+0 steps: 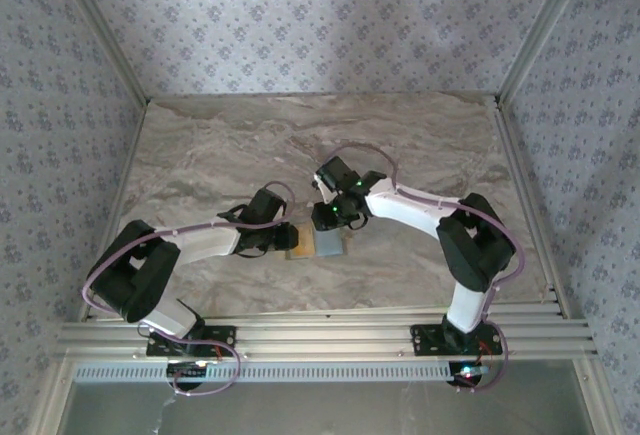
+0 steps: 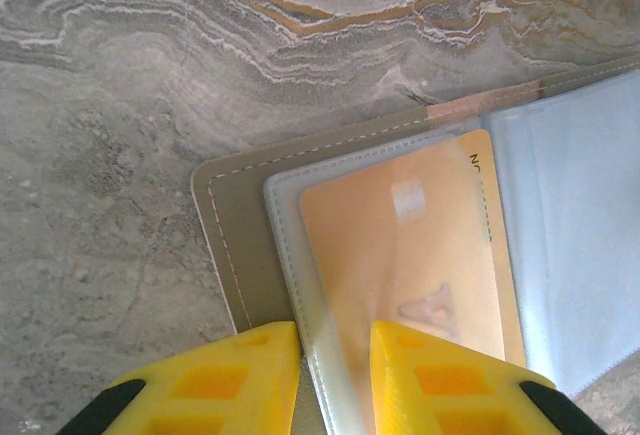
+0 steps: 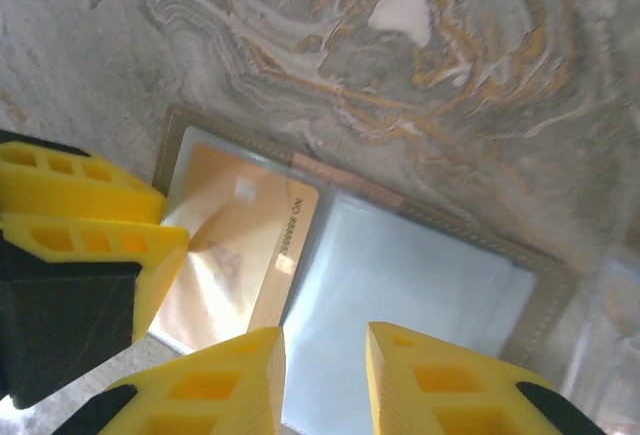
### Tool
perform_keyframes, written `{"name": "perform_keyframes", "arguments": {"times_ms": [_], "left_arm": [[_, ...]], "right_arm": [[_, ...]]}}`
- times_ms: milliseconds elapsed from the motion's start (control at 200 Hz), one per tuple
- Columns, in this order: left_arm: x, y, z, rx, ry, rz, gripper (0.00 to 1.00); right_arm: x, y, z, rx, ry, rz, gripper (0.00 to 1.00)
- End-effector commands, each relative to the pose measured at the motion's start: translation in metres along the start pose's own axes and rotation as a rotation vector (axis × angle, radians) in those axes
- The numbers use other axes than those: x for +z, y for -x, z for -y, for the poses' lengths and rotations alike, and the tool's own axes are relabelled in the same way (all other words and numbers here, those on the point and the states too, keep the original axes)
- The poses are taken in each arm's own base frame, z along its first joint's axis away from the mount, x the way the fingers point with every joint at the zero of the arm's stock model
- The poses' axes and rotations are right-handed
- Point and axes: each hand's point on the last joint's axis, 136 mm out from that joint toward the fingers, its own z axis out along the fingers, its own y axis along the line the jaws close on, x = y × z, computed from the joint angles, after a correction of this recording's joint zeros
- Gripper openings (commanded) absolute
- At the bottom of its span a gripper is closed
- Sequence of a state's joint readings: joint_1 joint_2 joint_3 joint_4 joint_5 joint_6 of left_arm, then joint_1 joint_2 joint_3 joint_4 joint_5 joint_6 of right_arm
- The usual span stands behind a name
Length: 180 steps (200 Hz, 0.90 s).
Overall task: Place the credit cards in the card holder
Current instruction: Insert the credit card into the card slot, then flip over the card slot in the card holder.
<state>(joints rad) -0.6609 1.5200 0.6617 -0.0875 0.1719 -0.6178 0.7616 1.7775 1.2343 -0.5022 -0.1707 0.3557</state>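
Marbled stone-patterned tabletop [image 1: 200, 155] stretches wide beyond the open gray folding card holder [image 2: 235, 245], which lies flat near the front edge. A yellow-orange rectangular credit card [image 2: 400, 265] sits under its left clear sleeve. The left gripper [image 2: 335, 375], jaws narrowly parted, straddles the sleeve's edge; I cannot tell whether it pinches. The right gripper [image 3: 325, 375], narrowly parted and empty, hovers over the right pocket, crowding the left gripper.

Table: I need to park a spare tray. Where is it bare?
Bare: the far strip of table along the back wall, plus margins outside the left arm and right arm. Crowded: near centre, around the card holder.
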Motion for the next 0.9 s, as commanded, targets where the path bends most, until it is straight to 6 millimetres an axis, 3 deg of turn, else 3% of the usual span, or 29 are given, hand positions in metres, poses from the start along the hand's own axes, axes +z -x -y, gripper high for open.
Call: {"name": "perform_keyframes", "arguments": {"times_ms": [0, 235, 680, 894], "left_arm": [[0.008, -0.043, -0.030, -0.031, 0.092, -0.153, 0.26], [0.008, -0.043, -0.030, -0.032, 0.093, -0.154, 0.26], [0.008, -0.043, -0.028, -0.031, 0.084, -0.156, 0.26], [0.009, -0.044, -0.028, -0.031, 0.083, -0.157, 0.26]], "right_arm": [[0.003, -0.002, 0.018, -0.040, -0.109, -0.037, 0.30], [0.019, -0.004, 0.027, -0.055, -0.178, -0.066, 0.31], [0.053, -0.032, 0.036, -0.053, -0.228, -0.147, 0.33], [0.054, -0.036, 0.034, -0.040, -0.214, -0.144, 0.24]]}}
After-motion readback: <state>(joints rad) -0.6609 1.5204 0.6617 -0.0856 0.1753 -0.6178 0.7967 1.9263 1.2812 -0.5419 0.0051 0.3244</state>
